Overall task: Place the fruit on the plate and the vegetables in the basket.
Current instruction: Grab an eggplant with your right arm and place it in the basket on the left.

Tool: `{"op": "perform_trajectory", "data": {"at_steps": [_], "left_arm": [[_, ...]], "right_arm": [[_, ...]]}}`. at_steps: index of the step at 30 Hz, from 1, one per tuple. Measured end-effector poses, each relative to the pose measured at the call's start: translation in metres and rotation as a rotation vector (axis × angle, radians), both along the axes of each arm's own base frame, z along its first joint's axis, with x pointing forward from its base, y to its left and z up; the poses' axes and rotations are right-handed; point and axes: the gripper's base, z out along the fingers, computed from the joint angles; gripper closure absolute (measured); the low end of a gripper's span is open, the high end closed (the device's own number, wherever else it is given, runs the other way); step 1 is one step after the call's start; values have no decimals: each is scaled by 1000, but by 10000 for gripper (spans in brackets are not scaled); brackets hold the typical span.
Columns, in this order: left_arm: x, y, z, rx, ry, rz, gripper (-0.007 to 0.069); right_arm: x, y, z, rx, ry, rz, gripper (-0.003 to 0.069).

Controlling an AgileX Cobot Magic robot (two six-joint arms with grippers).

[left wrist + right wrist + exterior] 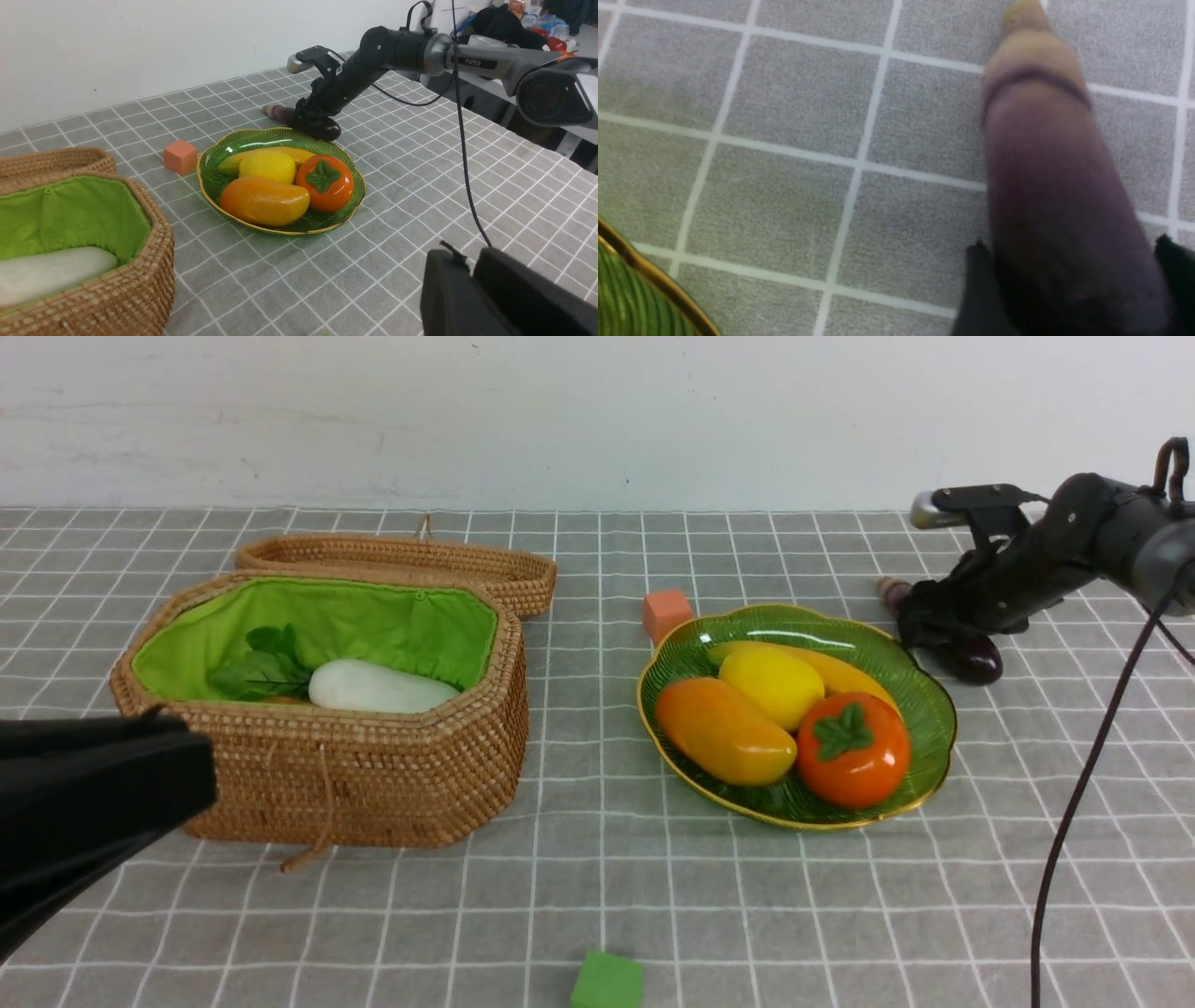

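Left gripper (93, 803) fills the near corner, jaw state indiscernible. Right gripper (1069, 298) straddles the eggplant (1059, 186), one jaw on either flank, mid-body, beside the plate (626, 284); closure unconfirmed. Eggplant looks rigid, glossy, probably slippery, light: grip the middle.

Plate (212, 184) holding mango (264, 200), lemon (267, 166), banana (280, 153), persimmon (324, 183), orange cube (180, 157) beside it, eggplant (322, 128) just behind under right gripper (306, 116), basket (135, 289) nearby with radish (51, 273).
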Motion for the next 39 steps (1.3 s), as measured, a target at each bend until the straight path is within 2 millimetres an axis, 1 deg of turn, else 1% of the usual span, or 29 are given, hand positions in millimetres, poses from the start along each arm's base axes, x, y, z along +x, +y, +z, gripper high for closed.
{"op": "perform_trajectory", "data": {"at_steps": [1, 4, 6, 8, 10, 11, 12, 13, 14, 15, 16, 17, 18, 19, 21, 23, 24, 25, 26, 27, 28, 29, 30, 31, 32, 33, 35, 36, 39], "left_arm": [[0, 0, 0, 3, 3, 5, 547], [1, 1, -1, 3, 7, 18, 545], [2, 3, -1, 6, 4, 38, 545], [5, 6, -1, 17, -7, 79, 544], [6, 8, -1, 27, -15, 105, 543], [7, 9, -1, 29, -16, 122, 543], [9, 12, -1, 28, -9, 165, 543], [11, 14, -1, 41, -11, 195, 543], [13, 18, -2, 49, -7, 239, 543], [13, 19, -3, 54, -1, 249, 543], [15, 22, -4, 51, 13, 287, 543], [16, 25, -4, 65, 17, 322, 543], [18, 31, -6, 54, 49, 400, 543], [19, 34, -7, 55, 61, 438, 542], [20, 38, -8, 35, 89, 492, 541], [20, 40, -9, 29, 106, 521, 540], [20, 41, -10, 25, 112, 526, 539], [20, 41, -10, 23, 114, 528, 539], [20, 41, -10, 22, 113, 529, 540], [20, 41, -10, 22, 112, 529, 538], [20, 41, -10, 22, 112, 529, 538], [20, 41, -10, 23, 112, 529, 538], [20, 41, -10, 25, 111, 529, 536], [20, 41, -10, 25, 111, 529, 536], [20, 41, -10, 26, 111, 529, 536], [20, 41, -10, 28, 113, 531, 536], [20, 42, -11, 38, 117, 536, 536], [20, 42, -11, 52, 117, 540, 536], [20, 43, -12, 90, 107, 537, 536]], "right_arm": [[-1, 0, 1, -5, 7, 4, 309], [-5, 0, 6, -10, 43, 17, 305], [-13, 1, 20, -7, 91, 27, 306], [-26, 4, 59, 22, 108, 17, 306], [-33, 7, 78, 38, 105, 17, 306], [-38, 12, 94, 56, 95, 24, 306], [-52, 28, 131, 100, 56, 70, 306], [-60, 39, 151, 120, 27, 112, 306], [-69, 61, 170, 155, -11, 193, 306], [-71, 66, 174, 167, -16, 203, 306], [-81, 89, 190, 204, -54, 289, 306], [-87, 104, 199, 228, -78, 346, 306], [-105, 148, 218, 289, -138, 512, 306], [-115, 175, 223, 332, -160, 605, 306], [-135, 227, 227, 392, -186, 757, 306], [-148, 273, 218, 421, -218, 850, 306], [-153, 292, 212, 424, -235, 877, 306], [-154, 296, 211, 424, -241, 881, 306], [-155, 322, 198, 416, -288, 889, 306], [-154, 341, 184, 399, -329, 880, 306], [-153, 343, 181, 395, -339, 872, 306], [-153, 353, 172, 386, -354, 868, 305], [-151, 364, 160, 375, -372, 848, 286], [-151, 369, 155, 366, -376, 847, 259], [-151, 376, 146, 349, -383, 843, 183], [-151, 378, 142, 340, -384, 844, 130], [-152, 381, 139, 315, -384, 857, 43], [-153, 381, 138, 306, -377, 861, 12], [-157, 375, 148, 296, -349, 860, -9]]}}
